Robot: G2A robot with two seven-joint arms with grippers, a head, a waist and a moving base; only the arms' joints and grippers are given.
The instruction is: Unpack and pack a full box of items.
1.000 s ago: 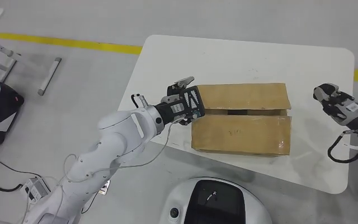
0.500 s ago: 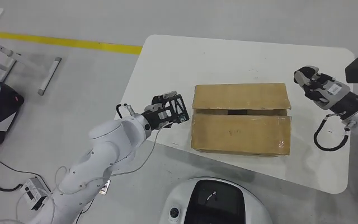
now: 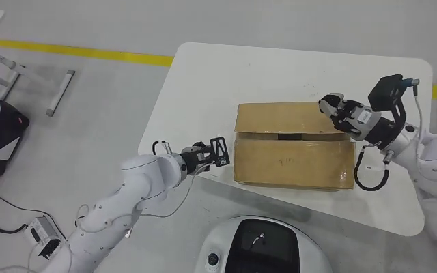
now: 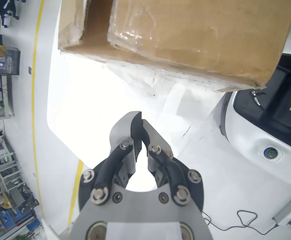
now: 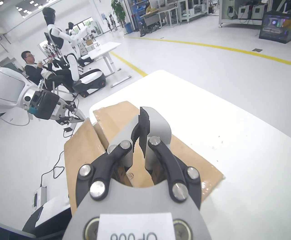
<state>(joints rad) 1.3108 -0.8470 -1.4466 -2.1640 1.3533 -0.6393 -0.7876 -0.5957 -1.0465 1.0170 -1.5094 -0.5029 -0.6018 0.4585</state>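
A white counter [image 3: 273, 75] with rounded corners stands on a pale grey floor [image 3: 102, 136] crossed by a yellow line [image 3: 82, 52]. The cardboard box [image 3: 293, 143] sits on the counter's near half, close to the front edge. Its two top flaps are folded down, with a narrow dark gap between them.

The left end effector [image 3: 220, 151] hangs over the counter top, just beside the box's short side and not touching it. Its fingers [image 4: 136, 122] are pressed together on nothing. The right end effector [image 3: 329, 104] is over the far flap near the box's right end, its fingers [image 5: 144, 122] likewise closed and empty.

A power brick with its cable [image 3: 41, 228] lies on the floor left of the counter. Farther off in the room are another white humanoid robot [image 5: 61, 43], a white desk [image 5: 102, 48] and rows of workbenches [image 5: 181, 9].
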